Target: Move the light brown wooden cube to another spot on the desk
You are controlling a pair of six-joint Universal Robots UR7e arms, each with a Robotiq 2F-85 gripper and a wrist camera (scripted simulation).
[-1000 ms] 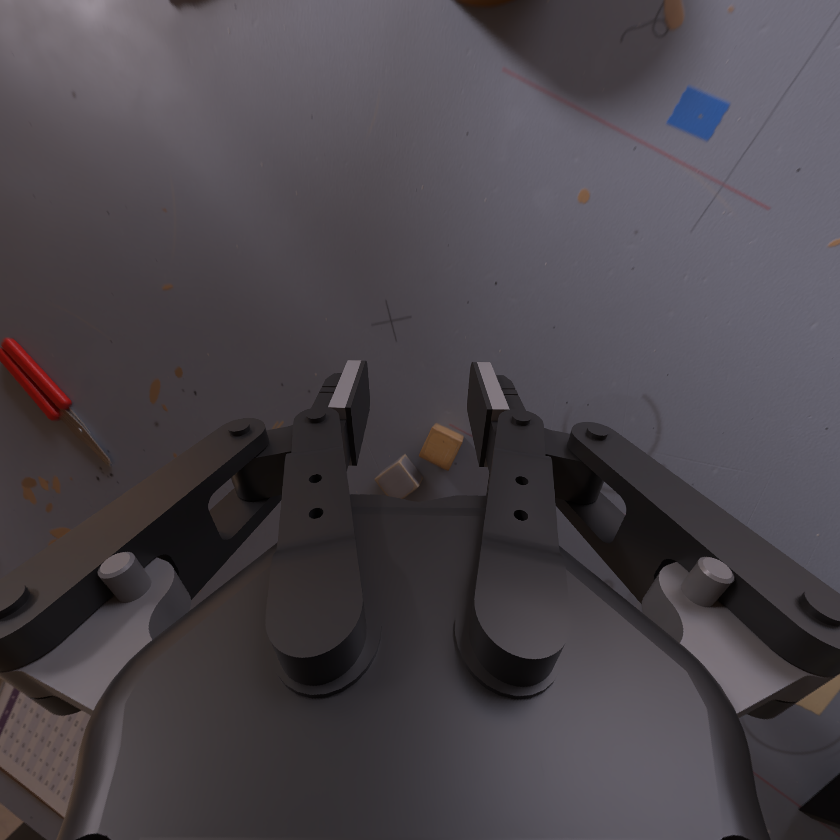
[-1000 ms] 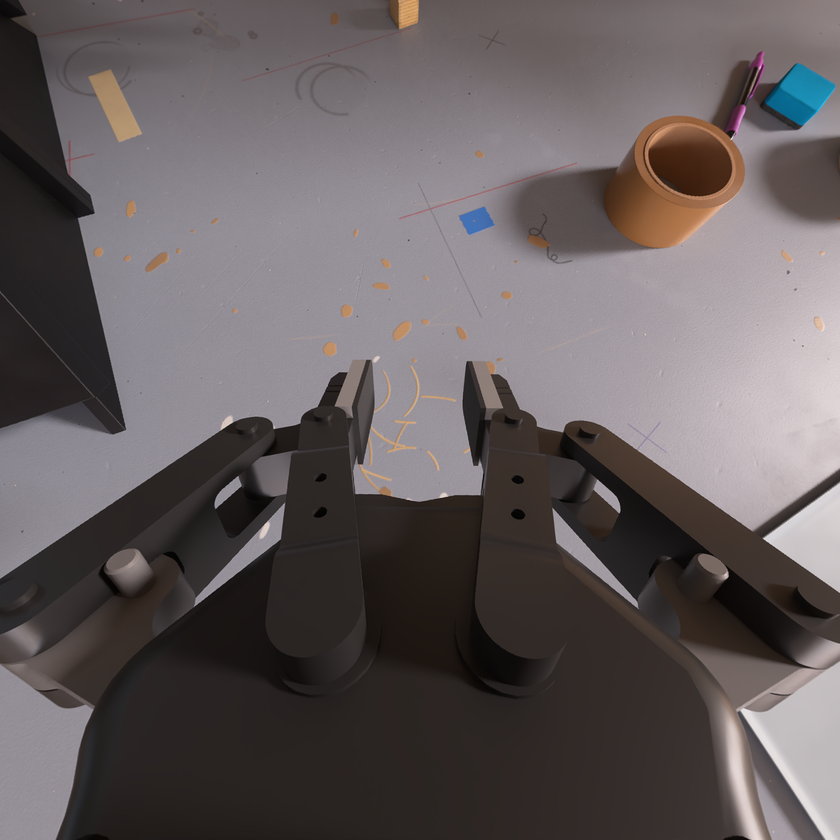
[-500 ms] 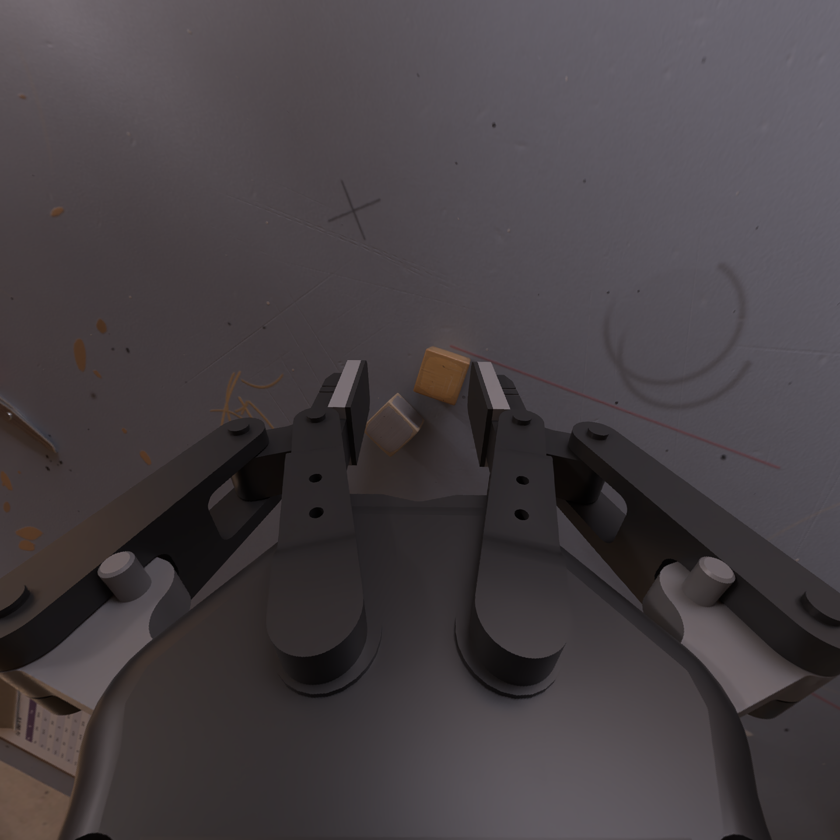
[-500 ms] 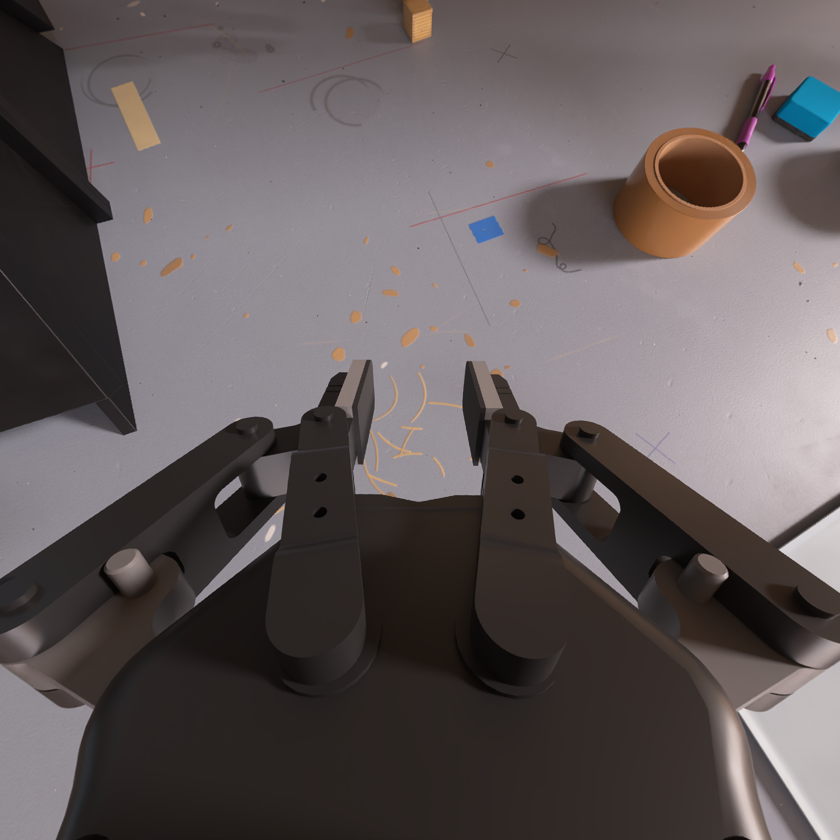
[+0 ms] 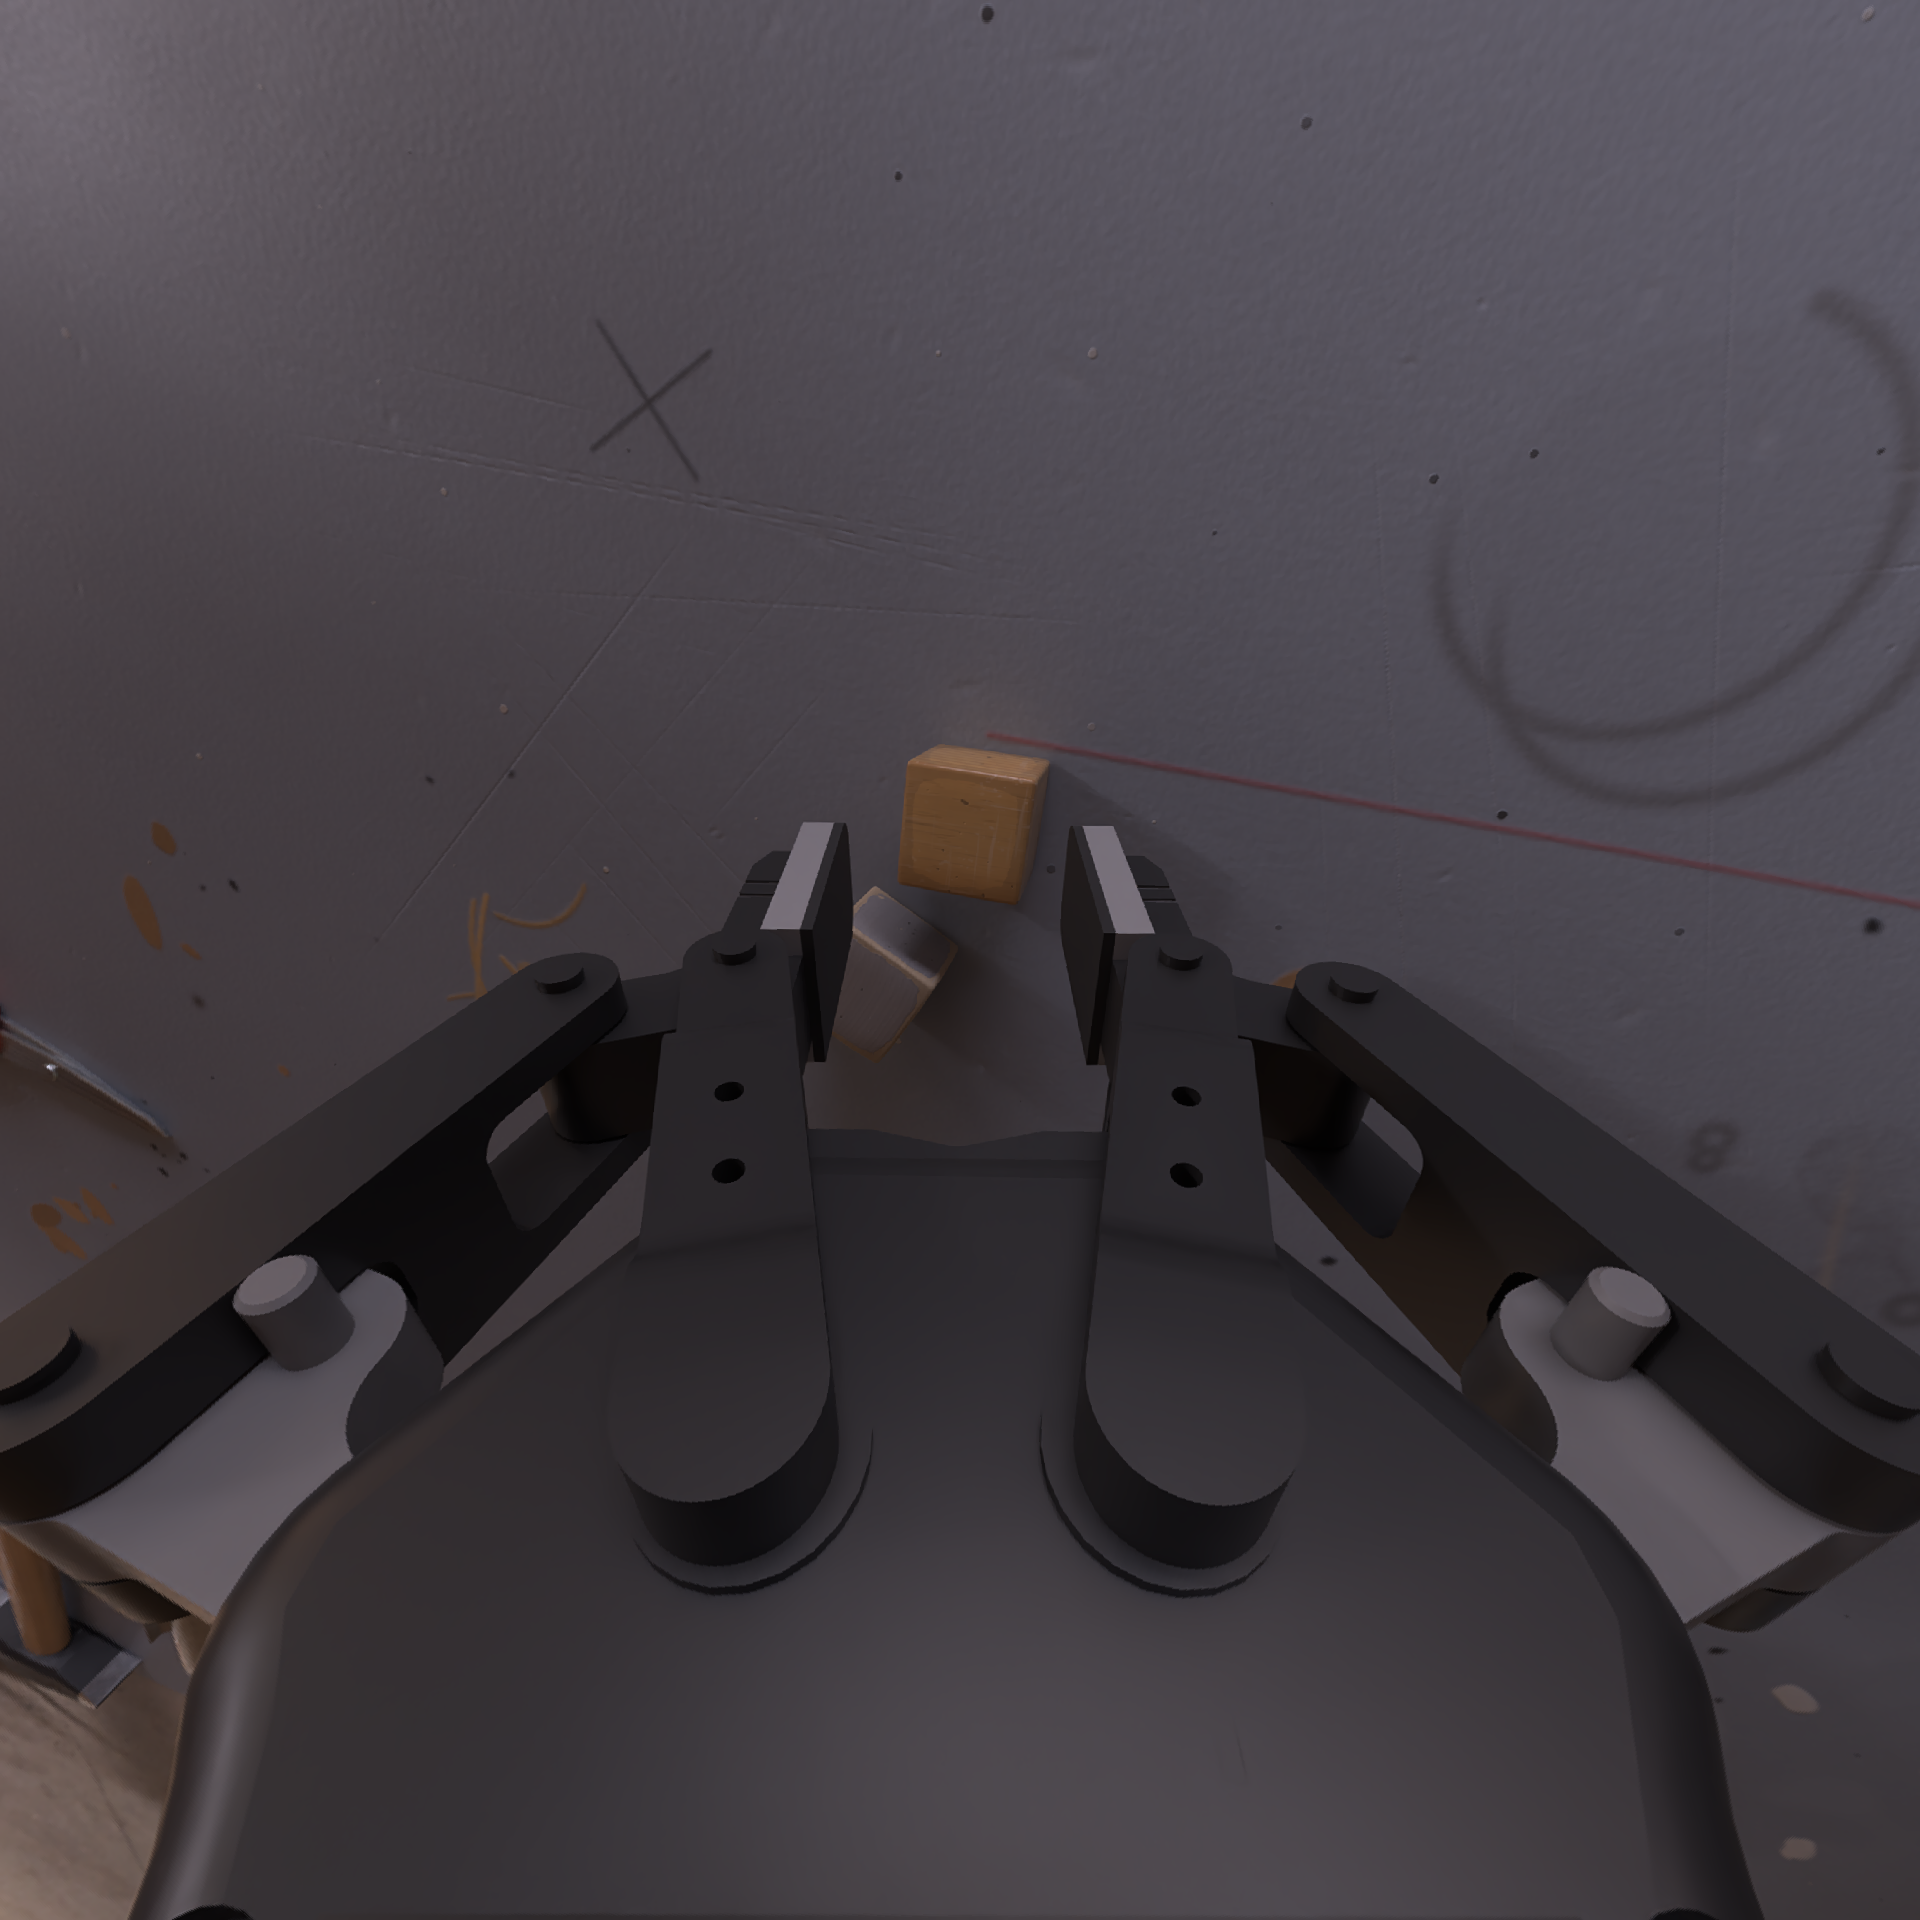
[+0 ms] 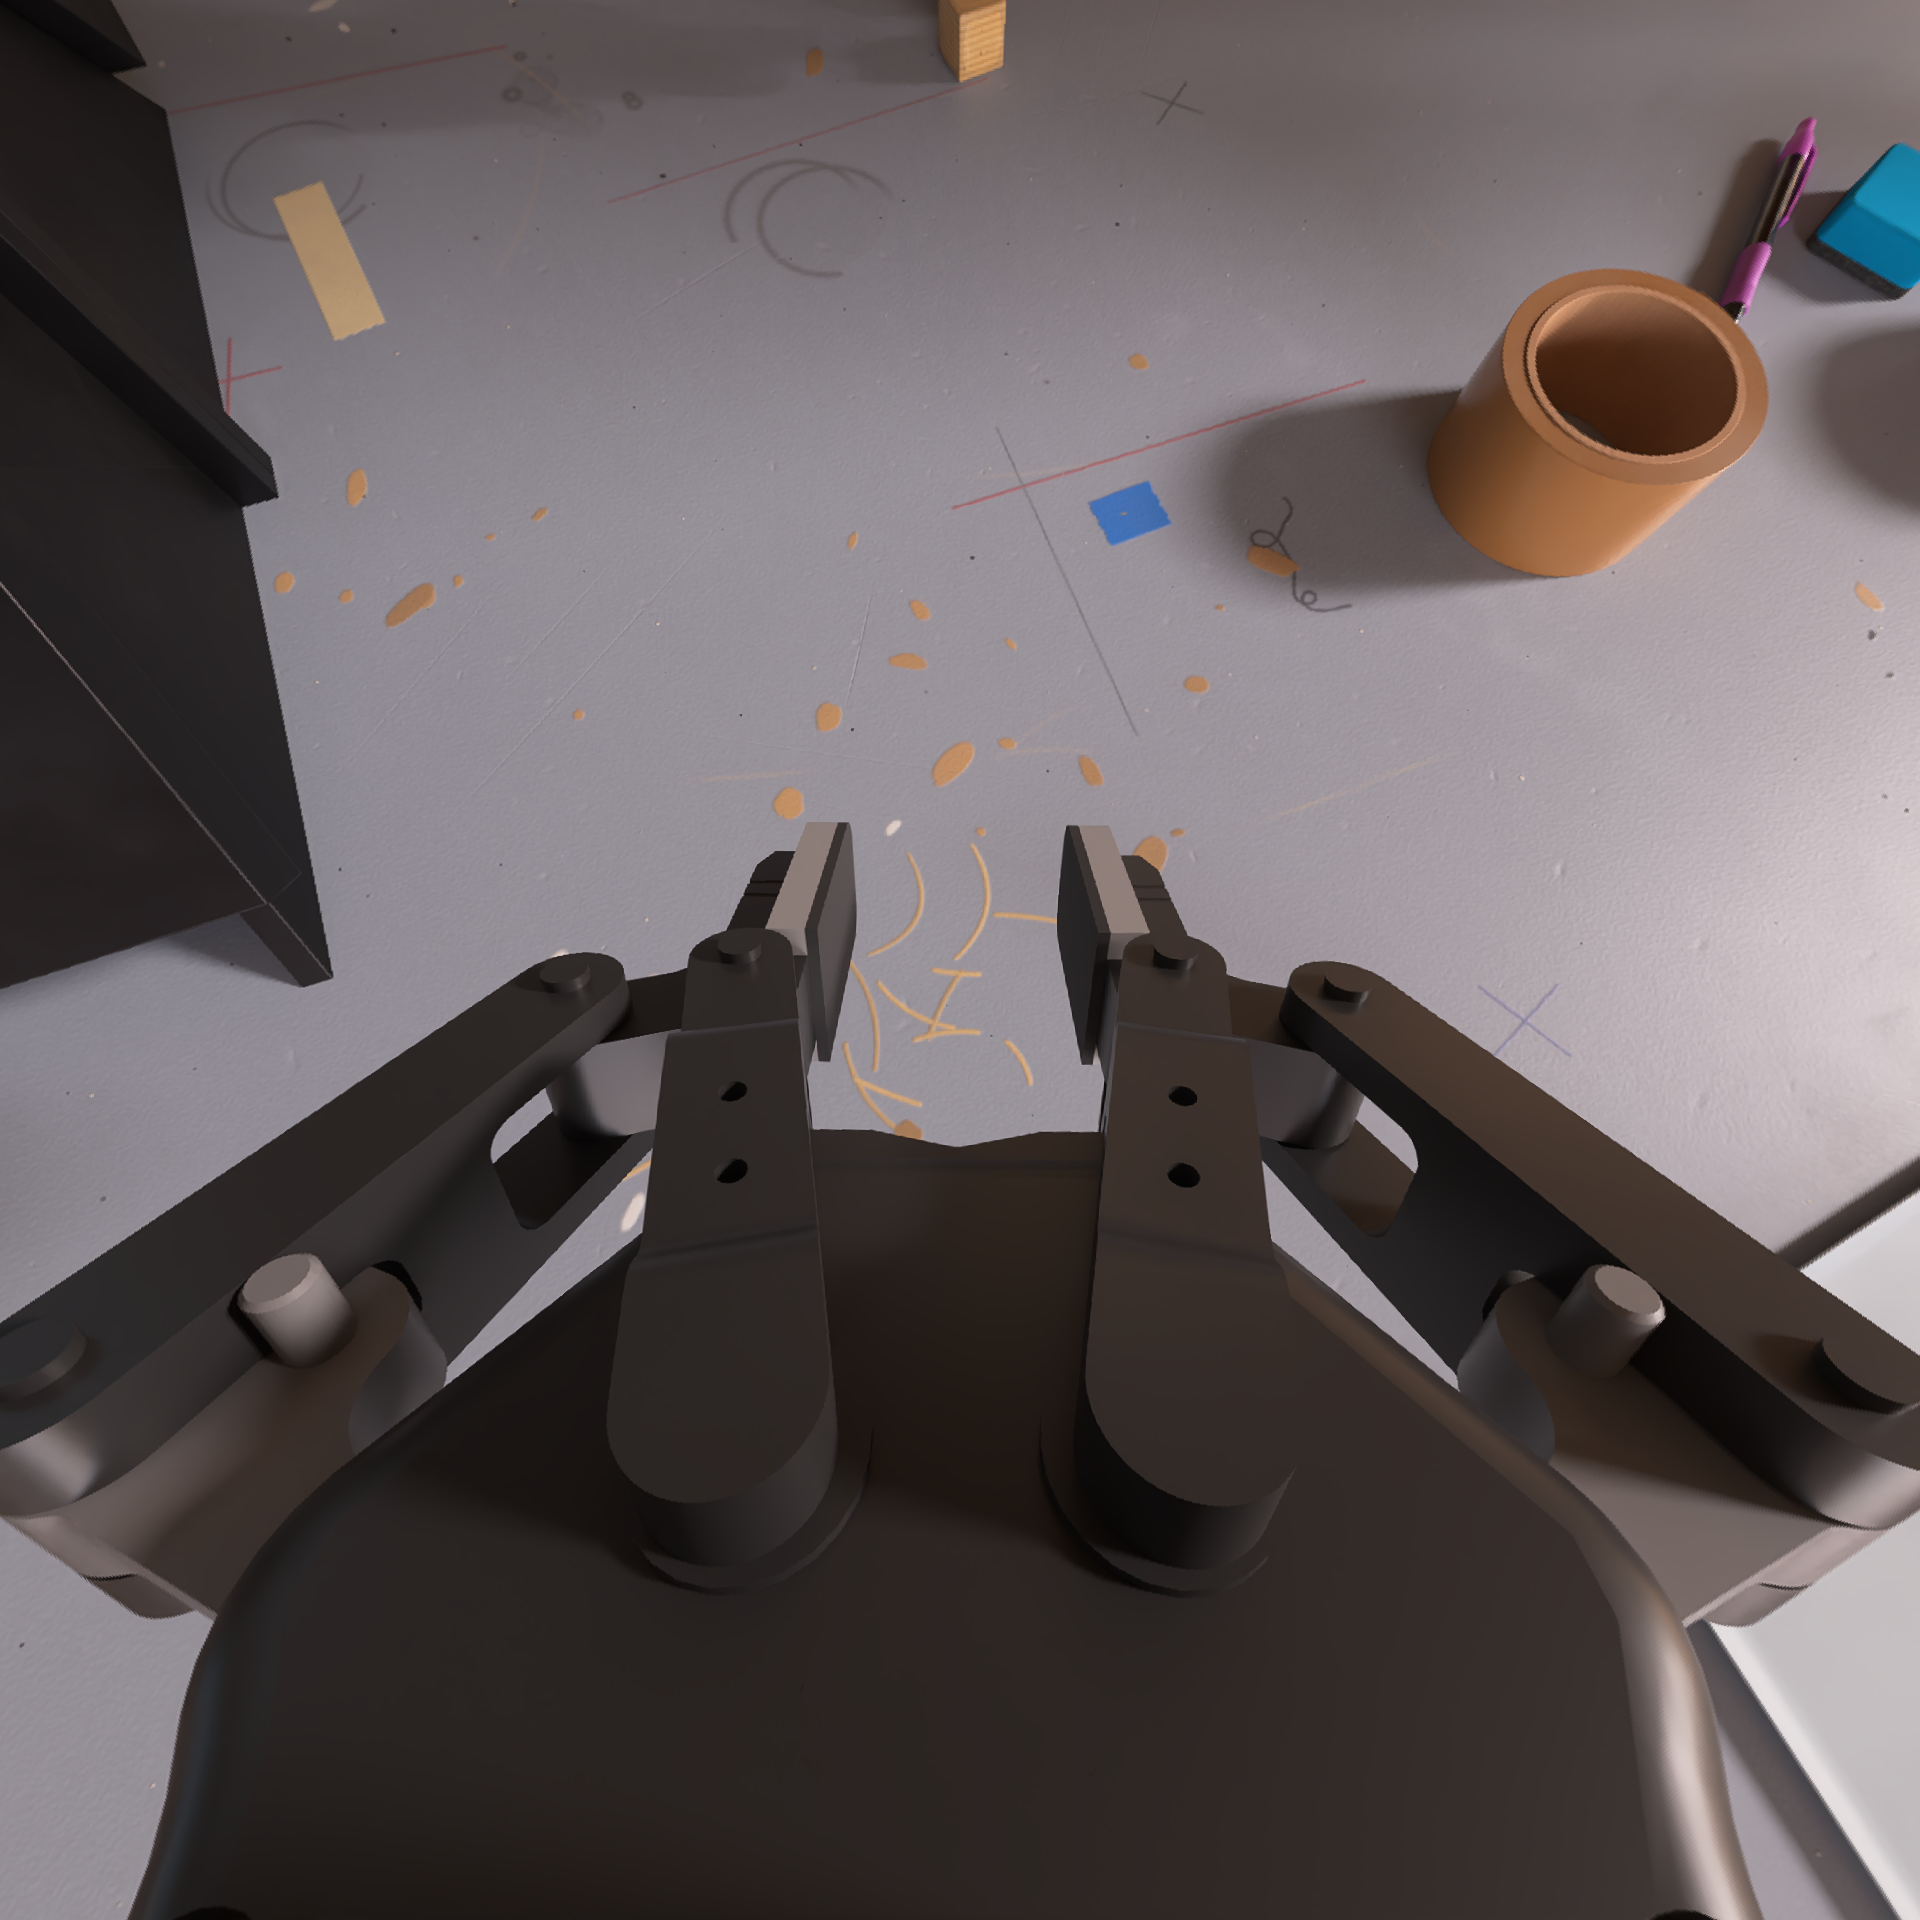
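Note:
The light brown wooden cube (image 5: 971, 836) sits on the grey desk (image 5: 935, 312), just beyond my left gripper's fingertips and between their lines. My left gripper (image 5: 956, 904) is open, empty and close above the desk. A pale grey cube (image 5: 896, 971) lies tilted against the inner side of its left finger. The wooden cube also shows small at the top edge of the right wrist view (image 6: 971, 36). My right gripper (image 6: 956, 914) is open and empty, well above the desk over orange curls and specks.
An orange tape roll (image 6: 1600, 416), a pink pen (image 6: 1777, 218) and a blue block (image 6: 1870, 223) stand at the right. A black shelf unit (image 6: 125, 520) fills the left. A white surface (image 6: 1860, 1455) lies at lower right. A scissor blade (image 5: 83, 1081) shows at left.
My left gripper has come down over the two cubes, which now look larger; the wooden cube sits just past the fingertips. My right gripper has drifted slightly; both stay open.

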